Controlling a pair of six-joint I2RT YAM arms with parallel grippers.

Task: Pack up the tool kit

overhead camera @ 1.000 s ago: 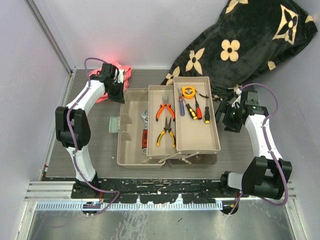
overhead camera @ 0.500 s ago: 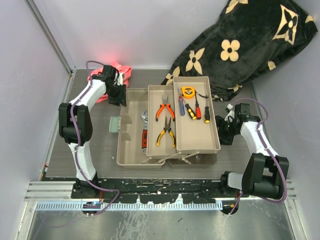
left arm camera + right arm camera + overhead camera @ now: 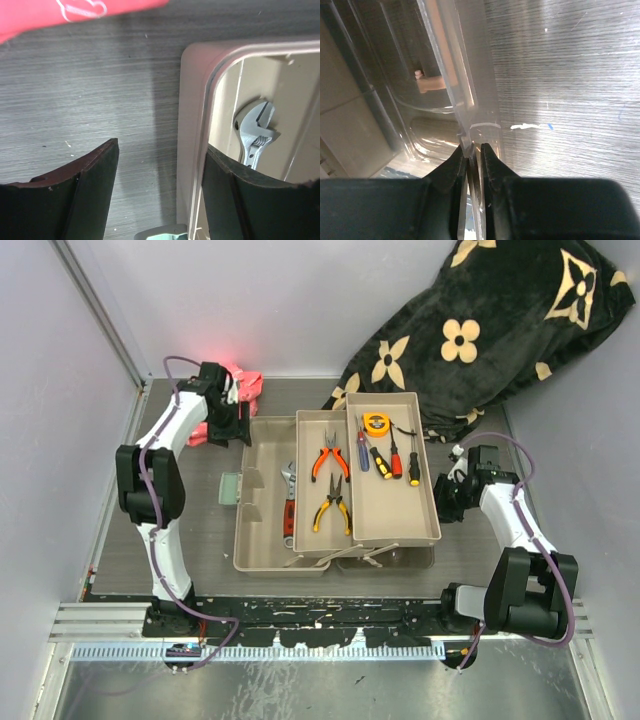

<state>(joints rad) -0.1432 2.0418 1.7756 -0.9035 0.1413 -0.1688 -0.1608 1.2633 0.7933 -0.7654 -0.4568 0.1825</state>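
On the table (image 3: 200,535) the toolbox (image 3: 258,530) sits centred, with the wrench (image 3: 290,502) in its left compartment, 2 pliers (image 3: 329,462) in the middle tray, screwdrivers (image 3: 384,458) and tape measure (image 3: 376,422) in the right tray, the blanket (image 3: 480,330) behind-right and a cloth (image 3: 243,380) behind-left.

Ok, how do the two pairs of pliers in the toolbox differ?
The orange pliers have orange handles, the yellow pliers yellow ones. The orange pliers lie toward the far end of the tray, the yellow pliers toward its near end. Both share that tray, tips pointing away, handles spread.
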